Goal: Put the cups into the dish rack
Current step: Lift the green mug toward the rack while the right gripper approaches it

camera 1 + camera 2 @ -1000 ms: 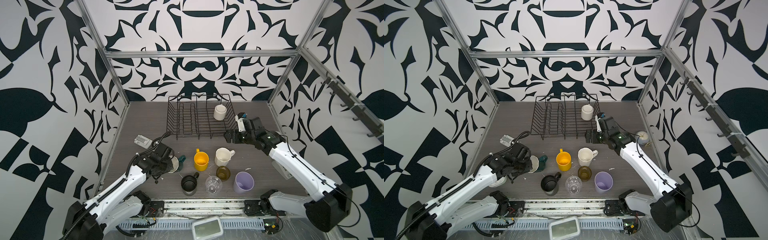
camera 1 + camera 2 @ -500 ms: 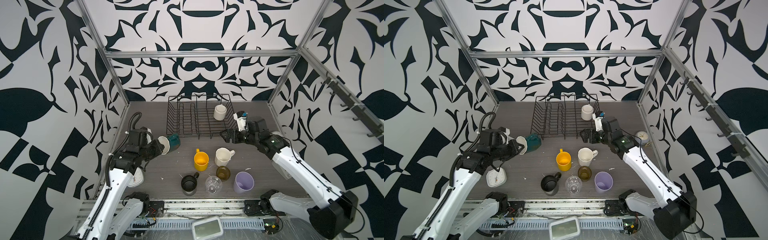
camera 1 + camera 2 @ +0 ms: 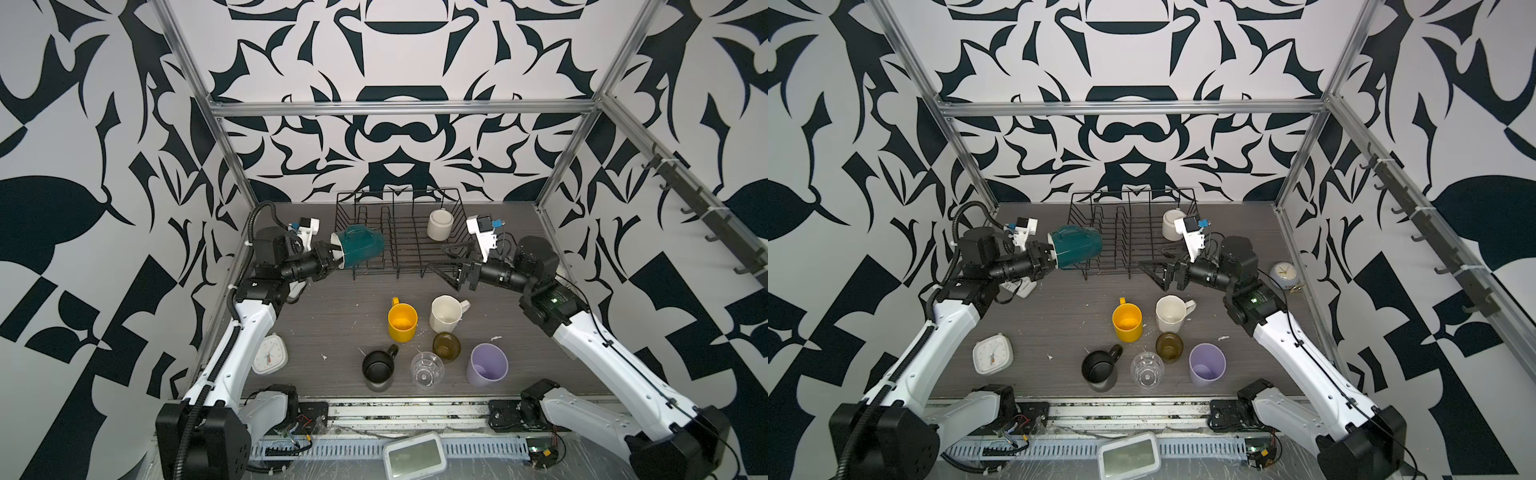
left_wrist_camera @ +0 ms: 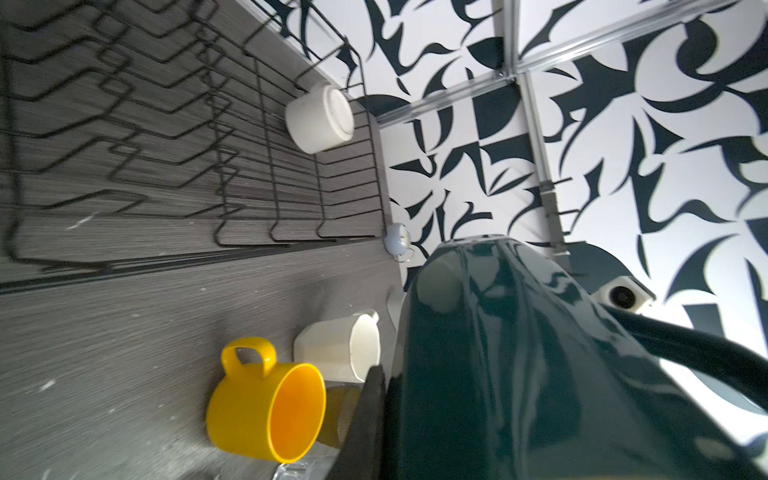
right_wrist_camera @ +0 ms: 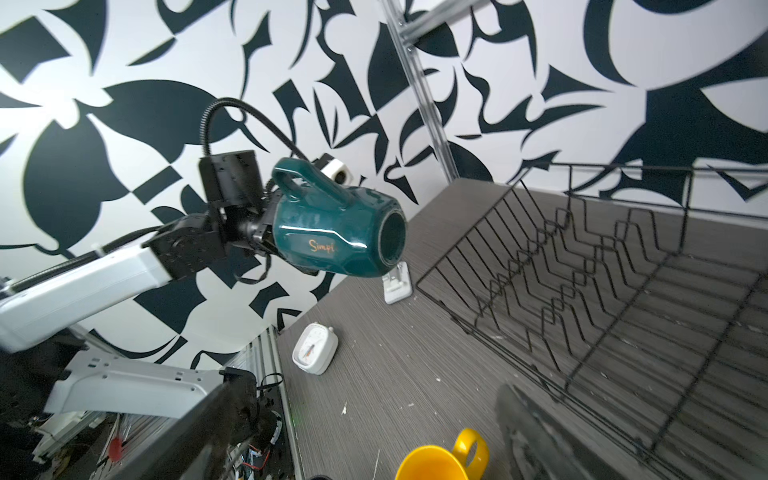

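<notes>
Glossy teal mug (image 5: 332, 224), gold script, sideways, rim pinched by left hand (image 3: 336, 259); right hand (image 3: 439, 258) spread.

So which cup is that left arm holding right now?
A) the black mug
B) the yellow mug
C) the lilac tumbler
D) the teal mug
D: the left gripper is shut on the rim of the teal mug, which it holds sideways in the air at the end of the dish rack.

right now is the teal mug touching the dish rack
Apart. The right wrist view shows bare table between the teal mug, held in the air by the left end effector, and the dish rack.
</notes>
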`<state>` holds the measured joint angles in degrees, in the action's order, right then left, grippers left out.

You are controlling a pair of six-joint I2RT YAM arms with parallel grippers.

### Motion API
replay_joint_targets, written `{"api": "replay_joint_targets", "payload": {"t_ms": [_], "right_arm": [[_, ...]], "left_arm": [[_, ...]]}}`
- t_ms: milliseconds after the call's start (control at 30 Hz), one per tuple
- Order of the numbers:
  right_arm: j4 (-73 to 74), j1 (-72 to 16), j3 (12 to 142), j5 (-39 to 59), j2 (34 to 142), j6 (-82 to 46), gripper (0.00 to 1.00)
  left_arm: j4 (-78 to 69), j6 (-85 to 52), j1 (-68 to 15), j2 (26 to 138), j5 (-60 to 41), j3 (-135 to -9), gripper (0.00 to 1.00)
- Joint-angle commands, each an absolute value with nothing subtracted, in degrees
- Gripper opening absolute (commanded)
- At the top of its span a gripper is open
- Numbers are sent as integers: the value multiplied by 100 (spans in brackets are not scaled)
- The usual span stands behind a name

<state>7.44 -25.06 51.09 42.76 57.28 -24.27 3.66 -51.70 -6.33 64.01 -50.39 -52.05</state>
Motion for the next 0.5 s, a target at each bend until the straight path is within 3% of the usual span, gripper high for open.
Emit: {"api": "replay_joint_targets", "payload": {"t_ms": [0, 467], "right_arm": [[1841, -2549, 5089, 4688, 5672, -2389, 100], [2031, -3041, 6038, 4875, 6740, -1612, 99]], "left_arm": [[-914, -5687, -624, 6434, -6048, -5238, 0], [-1, -5478, -1060, 6935, -6806, -5438, 0]]}}
